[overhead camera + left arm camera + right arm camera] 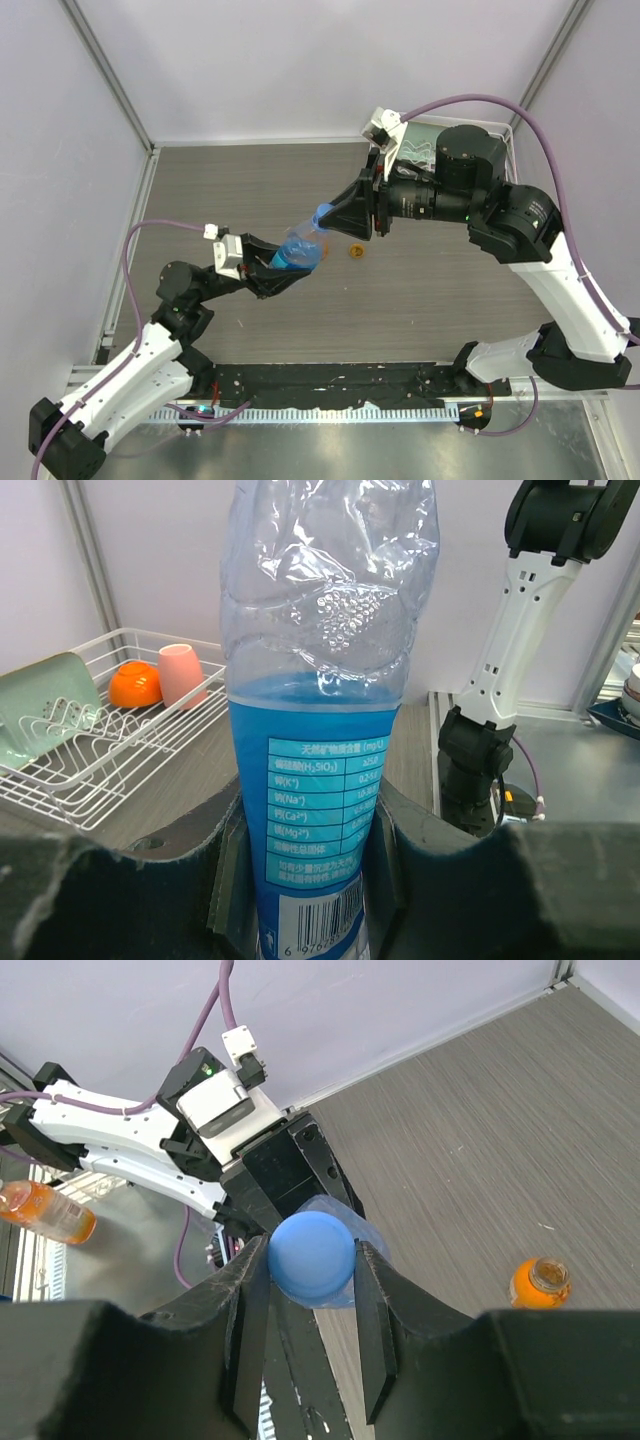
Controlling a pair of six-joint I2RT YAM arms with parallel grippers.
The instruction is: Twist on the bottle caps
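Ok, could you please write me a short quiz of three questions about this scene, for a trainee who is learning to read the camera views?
1. True or false: the orange bottle standing on the table has no cap on it.
2. What is the right gripper shut on? A the orange bottle; B the blue cap; C nothing.
3. Fill in: the left gripper is shut on the clear bottle, which has a ____ label.

Key: 1 true; 2 B; 3 blue.
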